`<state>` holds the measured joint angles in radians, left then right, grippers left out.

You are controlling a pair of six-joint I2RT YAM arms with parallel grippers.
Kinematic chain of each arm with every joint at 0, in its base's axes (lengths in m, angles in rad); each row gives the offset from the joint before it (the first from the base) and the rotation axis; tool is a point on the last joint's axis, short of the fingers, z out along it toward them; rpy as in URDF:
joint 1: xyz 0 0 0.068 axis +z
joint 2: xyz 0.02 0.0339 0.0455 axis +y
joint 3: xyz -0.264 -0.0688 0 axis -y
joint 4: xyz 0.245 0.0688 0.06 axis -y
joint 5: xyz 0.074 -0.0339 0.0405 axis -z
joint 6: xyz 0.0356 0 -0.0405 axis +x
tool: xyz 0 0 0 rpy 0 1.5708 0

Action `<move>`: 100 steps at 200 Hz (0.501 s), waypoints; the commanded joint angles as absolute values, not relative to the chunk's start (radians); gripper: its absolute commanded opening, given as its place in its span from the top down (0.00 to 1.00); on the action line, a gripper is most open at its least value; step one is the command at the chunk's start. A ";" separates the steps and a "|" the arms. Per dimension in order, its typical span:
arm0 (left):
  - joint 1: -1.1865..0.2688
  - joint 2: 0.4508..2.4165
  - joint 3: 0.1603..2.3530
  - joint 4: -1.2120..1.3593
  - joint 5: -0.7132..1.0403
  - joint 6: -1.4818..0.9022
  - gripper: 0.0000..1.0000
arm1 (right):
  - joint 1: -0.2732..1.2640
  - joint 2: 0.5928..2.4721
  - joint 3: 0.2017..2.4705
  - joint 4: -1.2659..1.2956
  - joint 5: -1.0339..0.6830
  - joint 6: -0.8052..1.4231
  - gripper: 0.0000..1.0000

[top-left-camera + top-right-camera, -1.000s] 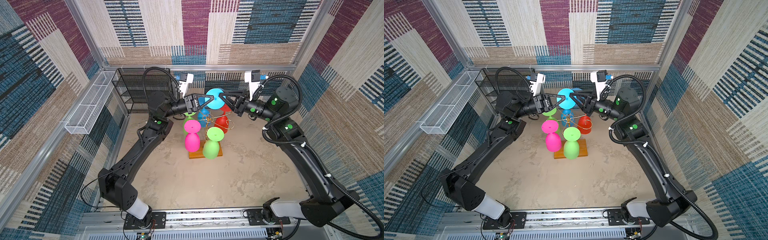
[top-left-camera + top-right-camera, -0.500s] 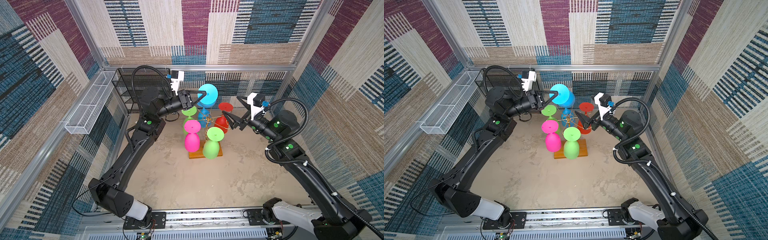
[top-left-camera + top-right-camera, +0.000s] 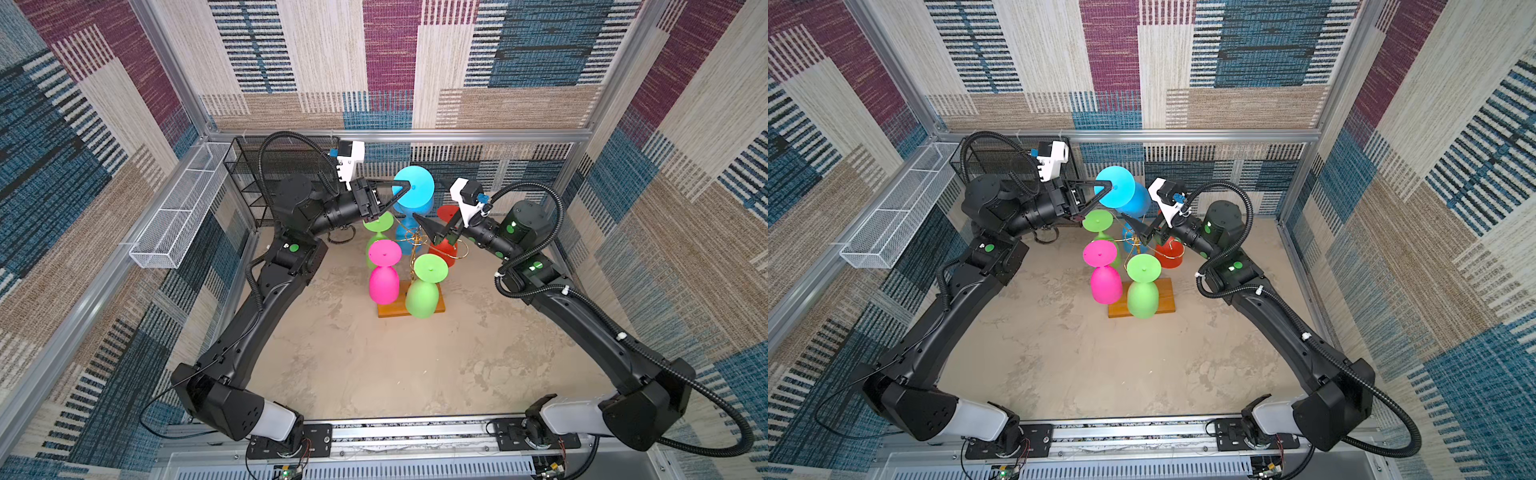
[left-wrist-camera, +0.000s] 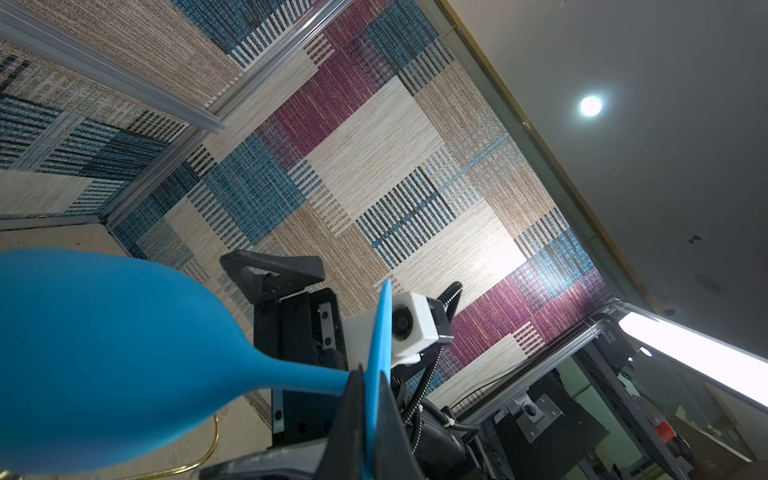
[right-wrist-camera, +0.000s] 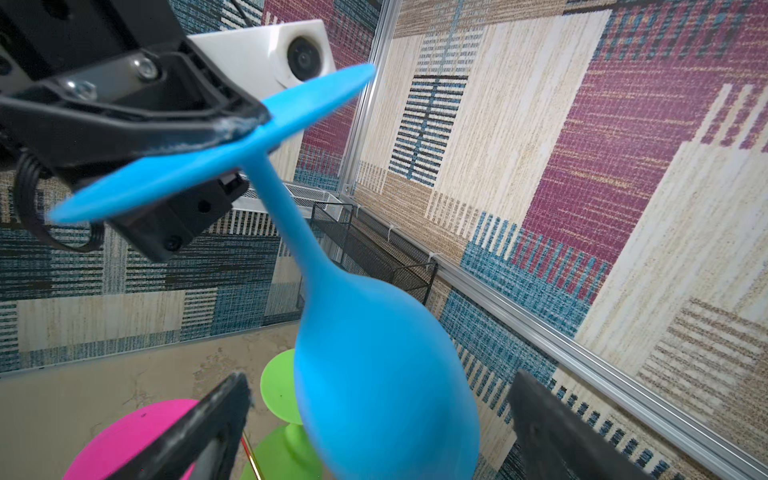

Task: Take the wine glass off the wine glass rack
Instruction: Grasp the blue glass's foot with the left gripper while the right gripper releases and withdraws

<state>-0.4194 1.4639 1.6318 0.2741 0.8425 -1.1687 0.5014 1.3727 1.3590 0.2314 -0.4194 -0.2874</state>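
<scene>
We record a sky-blue wine glass [image 3: 413,189], a pink glass [image 3: 383,284], a lime-green glass [image 3: 422,297] and a red glass [image 3: 448,254]. Rack [image 3: 415,240]: gold wire, orange-brown base [image 3: 388,311]. Walls [image 3: 390,41]: woven blue, maroon and beige patches, some striped.

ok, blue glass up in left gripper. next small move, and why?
Probably bring the right gripper in and close it on the glass, to take it over from the left: left gripper is shut on the foot of the blue wine glass, above the rack; right gripper is open, holding nothing.
</scene>
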 commanded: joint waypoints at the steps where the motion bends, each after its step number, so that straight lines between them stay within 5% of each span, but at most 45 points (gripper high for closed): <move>1: -0.413 1.456 1.622 0.357 0.854 -1.227 1.00 | 0.505 1.411 1.394 0.286 -0.424 -0.304 0.01; 100: -0.391 1.452 1.578 0.484 0.864 -1.337 1.00 | 0.538 1.540 1.506 0.251 -0.390 -0.299 0.00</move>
<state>-0.3985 1.4528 1.5867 0.3828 0.8528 -1.2846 0.5301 1.5234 1.4811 0.2474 -0.4259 -0.2966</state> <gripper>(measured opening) 0.064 0.993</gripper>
